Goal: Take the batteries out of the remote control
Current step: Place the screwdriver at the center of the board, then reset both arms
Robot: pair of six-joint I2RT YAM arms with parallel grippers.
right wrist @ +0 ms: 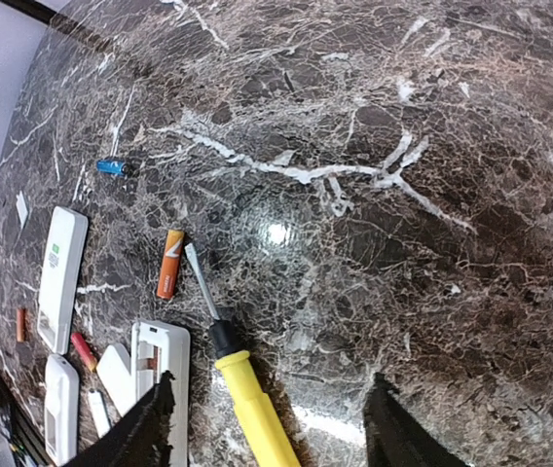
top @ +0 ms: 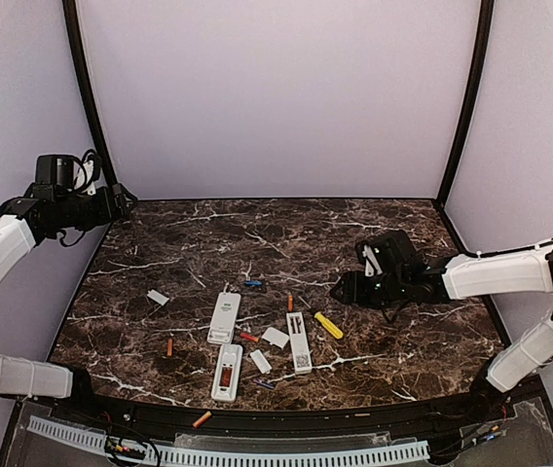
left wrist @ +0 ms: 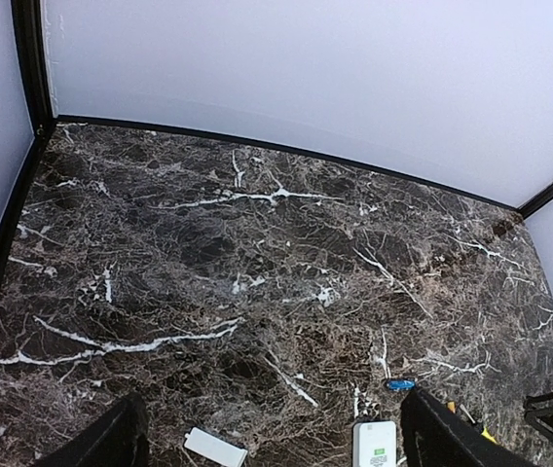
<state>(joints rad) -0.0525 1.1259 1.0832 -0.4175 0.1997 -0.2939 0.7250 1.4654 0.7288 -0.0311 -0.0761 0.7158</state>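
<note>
A: What is the right gripper (right wrist: 273, 381) doing?

B: Its jaws are apart and it holds nothing. The screwdriver (right wrist: 252, 409) lies flat on the table (right wrist: 432, 146) between its fingers (right wrist: 150, 433). The handle is nearer one finger, and I can't see either finger touching it.

A: Where do things lie from there?

B: Ahead of it, off to one side. An orange battery (right wrist: 169, 265) lies just past the screwdriver's tip, right beside the blade. A blue battery (right wrist: 111, 166) sits farther ahead, well apart from the fingers. A red battery (right wrist: 82, 350) lies about level with the fingertips, between the open remote (right wrist: 160, 365) and the labelled remote (right wrist: 62, 277), just beside a cover (right wrist: 116, 375).

A: Is anything loaded?

B: Back toward the arm bases there's a third remote (top: 226, 389). An orange-red cell (top: 228, 372) looks seated in its bay.

A: And the left gripper (left wrist: 272, 396)?

B: It's wide open and empty, raised by the far corner. Everything it sees on the table lies near the bottom edge of its view.
</note>
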